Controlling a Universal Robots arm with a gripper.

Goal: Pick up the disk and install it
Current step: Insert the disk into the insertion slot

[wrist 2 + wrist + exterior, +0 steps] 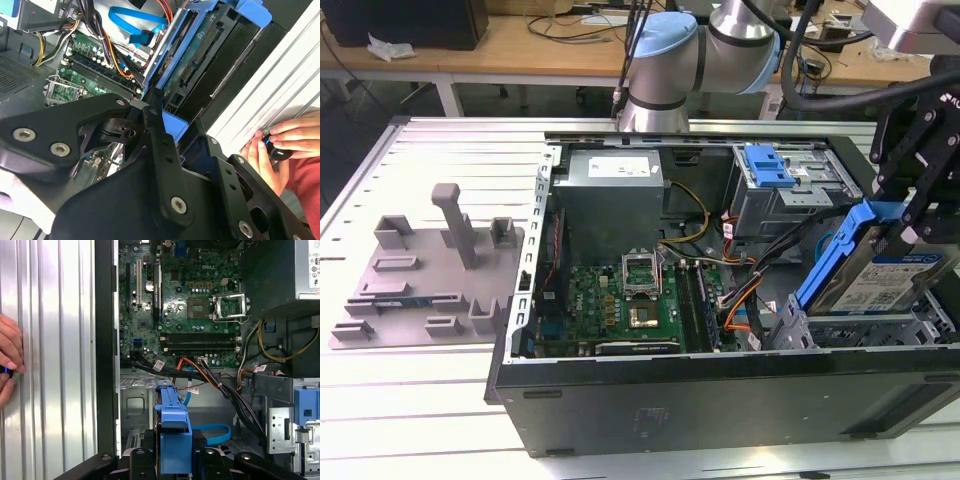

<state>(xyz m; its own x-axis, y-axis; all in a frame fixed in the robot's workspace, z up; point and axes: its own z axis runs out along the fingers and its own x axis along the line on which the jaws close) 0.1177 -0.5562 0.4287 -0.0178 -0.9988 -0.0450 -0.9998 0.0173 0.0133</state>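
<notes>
Exterior view: the gripper [912,212] clamped the blue-framed disk [888,278], tilted over the drive cage [860,332] inside the open computer case [720,395]. A person's hand [7,365] rested on the counter [50,330] just outside that case.

The ribbed metal desk [420,425] carries an open computer case [720,400] and, on the exterior view's left, a grey fixture [430,280].

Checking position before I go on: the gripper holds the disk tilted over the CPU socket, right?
No. The gripper holds the disk tilted over the drive cage, on the exterior view's right, not over the CPU socket; the exterior view shows it.
</notes>
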